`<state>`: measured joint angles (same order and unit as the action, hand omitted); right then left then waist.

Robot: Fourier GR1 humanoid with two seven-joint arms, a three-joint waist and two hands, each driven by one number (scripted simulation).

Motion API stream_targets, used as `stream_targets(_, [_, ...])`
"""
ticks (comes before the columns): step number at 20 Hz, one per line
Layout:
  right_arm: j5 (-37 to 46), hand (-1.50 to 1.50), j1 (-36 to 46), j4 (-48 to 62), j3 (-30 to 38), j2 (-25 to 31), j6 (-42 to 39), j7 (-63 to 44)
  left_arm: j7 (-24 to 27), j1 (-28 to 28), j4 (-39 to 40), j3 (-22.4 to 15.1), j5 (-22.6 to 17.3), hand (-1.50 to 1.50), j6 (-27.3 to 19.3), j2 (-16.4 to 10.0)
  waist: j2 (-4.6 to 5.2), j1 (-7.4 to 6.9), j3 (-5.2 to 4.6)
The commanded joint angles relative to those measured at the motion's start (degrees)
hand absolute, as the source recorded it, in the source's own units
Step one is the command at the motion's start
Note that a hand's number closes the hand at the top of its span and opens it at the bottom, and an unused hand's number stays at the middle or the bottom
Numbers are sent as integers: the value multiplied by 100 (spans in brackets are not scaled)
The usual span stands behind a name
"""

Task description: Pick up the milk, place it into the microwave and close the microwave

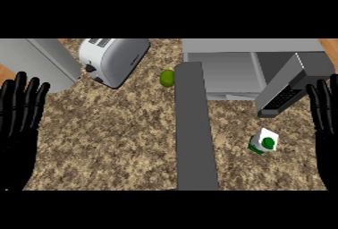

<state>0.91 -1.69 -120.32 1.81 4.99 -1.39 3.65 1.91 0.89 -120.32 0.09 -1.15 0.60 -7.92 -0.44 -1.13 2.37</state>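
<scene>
We log milk [264, 142] sitting ungrasped near the right edge of the desk [119, 134], before the microwave [224, 71], its door [284, 91] open to receive it; left hand [19, 129] and right hand [326, 120] rest, fingers [21, 89] straight, apart.

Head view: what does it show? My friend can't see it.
A small white and green milk carton sits on the speckled counter, in front of a microwave whose door is open. A toaster and a green fruit sit farther back, and the left hand and right hand rest open at the edges.
</scene>
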Motion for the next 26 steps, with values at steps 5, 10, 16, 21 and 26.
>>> stream_targets(5, [-393,-150,801,934,447,290,-256,-45,-423,-714,314,22,-56,-150,155,-114,54,112,-235])
stream_targets(10, [-1143,-150,786,1051,577,30,-272,-484,40,-119,1104,85,-413,-150,89,351,53,116,-238])
stream_targets(16, [-915,-150,461,1427,597,-18,-297,-54,-416,271,122,91,-464,-150,121,302,42,98,-236])
stream_targets(21, [-883,-150,604,1703,744,223,-372,-261,-233,565,141,-116,-371,-150,131,497,44,103,-237])
stream_targets(26, [-613,-150,-86,1742,536,-37,-375,279,-286,935,-272,-442,-29,-150,-29,692,40,116,-236])
